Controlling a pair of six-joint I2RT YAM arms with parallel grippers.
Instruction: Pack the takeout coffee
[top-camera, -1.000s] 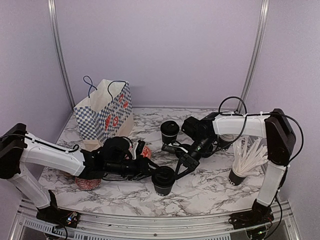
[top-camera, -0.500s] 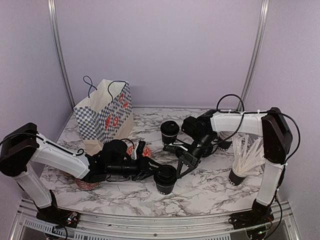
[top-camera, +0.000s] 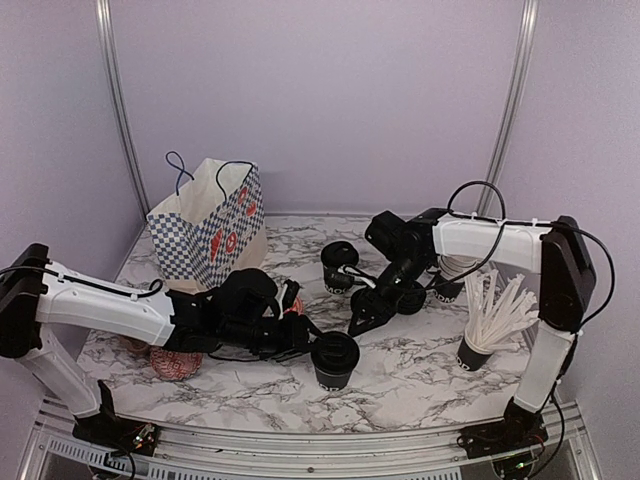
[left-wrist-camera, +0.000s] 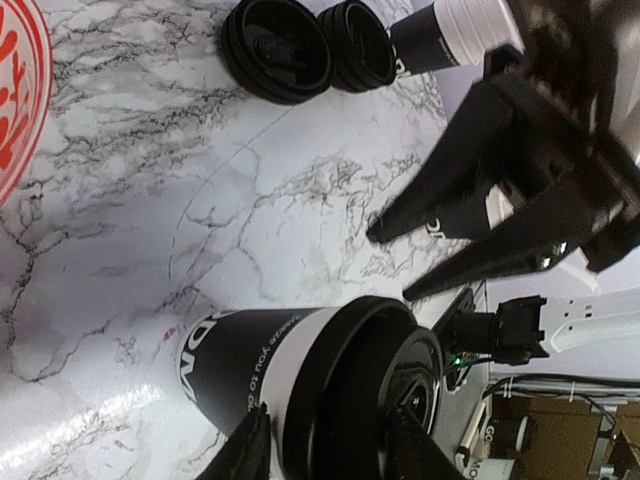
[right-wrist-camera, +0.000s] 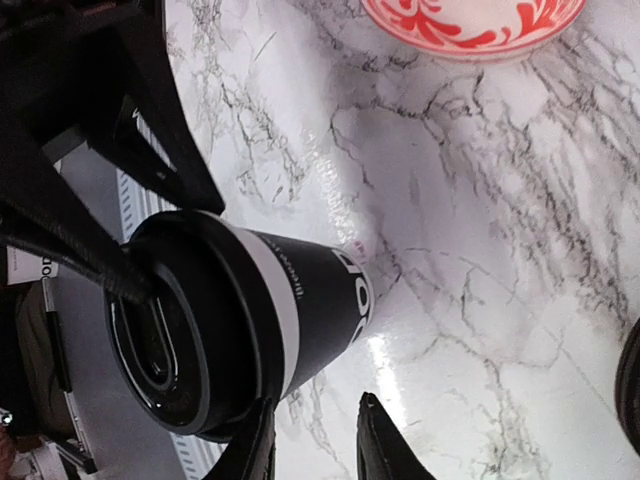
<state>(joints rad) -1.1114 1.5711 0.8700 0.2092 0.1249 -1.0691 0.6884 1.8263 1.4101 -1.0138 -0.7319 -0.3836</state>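
A takeout coffee cup (top-camera: 333, 362), black with white lettering and a black lid, stands upright near the table's front. My left gripper (top-camera: 308, 345) reaches it from the left. In the left wrist view its jaws (left-wrist-camera: 330, 450) stand apart on either side of the cup's (left-wrist-camera: 230, 365) lidded top. My right gripper (top-camera: 358, 325) hovers just behind and right of the cup. It is open, with bare marble between its fingers (right-wrist-camera: 315, 440), and the cup (right-wrist-camera: 310, 290) is up and left of them. A second lidded cup (top-camera: 340, 265) stands further back.
A blue-checked paper bag (top-camera: 210, 228) stands open at the back left. Red patterned bowls (top-camera: 175, 365) (top-camera: 290, 298) sit by the left arm. A cup full of white straws (top-camera: 490, 325) stands at the right. Two loose black lids (left-wrist-camera: 275, 50) lie beyond the right gripper.
My right gripper has drawn back from the front cup toward the rear. The left gripper has barely moved, and its jaws have widened a little.
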